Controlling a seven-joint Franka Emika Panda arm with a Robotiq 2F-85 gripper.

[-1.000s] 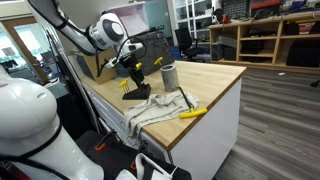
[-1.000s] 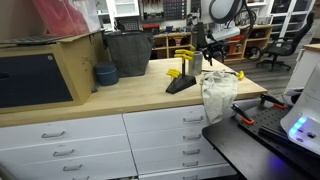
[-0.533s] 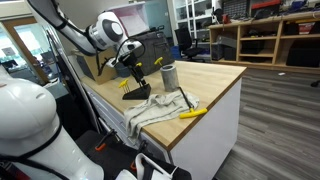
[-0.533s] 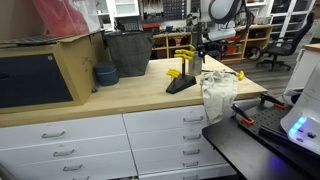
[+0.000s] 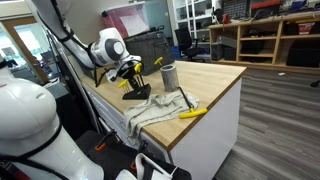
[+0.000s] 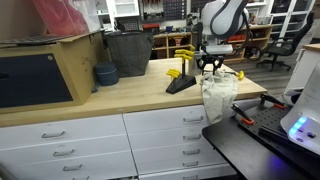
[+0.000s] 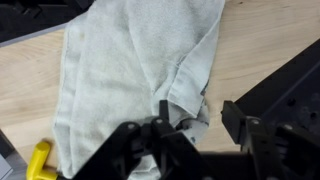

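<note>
Wrist view looks straight down on the towel [image 7: 140,70], and the gripper [image 7: 196,130] hangs right over its raised fold. The jaws are partly apart, with the towel's raised fold showing in the gap between them. Whether a pad touches the cloth cannot be told. In both exterior views the one towel [image 5: 160,108] [image 6: 218,90] lies crumpled at the end of the worktop [image 5: 215,75] [image 6: 120,95], and one part of it spills over the edge and hangs down the cabinet side. The gripper [image 5: 128,68] [image 6: 210,62] is low above the towel's inner part, near that edge. Bare wood lies open toward the far corner. One black stand [image 5: 135,92] [image 6: 180,83] sits just beside the towel and close under the arm, the nearest thing in the way. It carries at least two yellow parts and fills the right of the wrist view [image 7: 290,90]. One loose yellow piece [image 5: 192,113] [image 6: 238,75] [image 7: 40,160] lies at the towel's outer side, close to the worktop's edge. One grey cup [image 5: 168,75] stands upright behind the towel, apart from it. Farther along the worktop in an exterior view stand one dark bin [image 6: 128,52], one blue canister [image 6: 105,74] and one cardboard box [image 6: 40,70], all well apart from the gripper.
</note>
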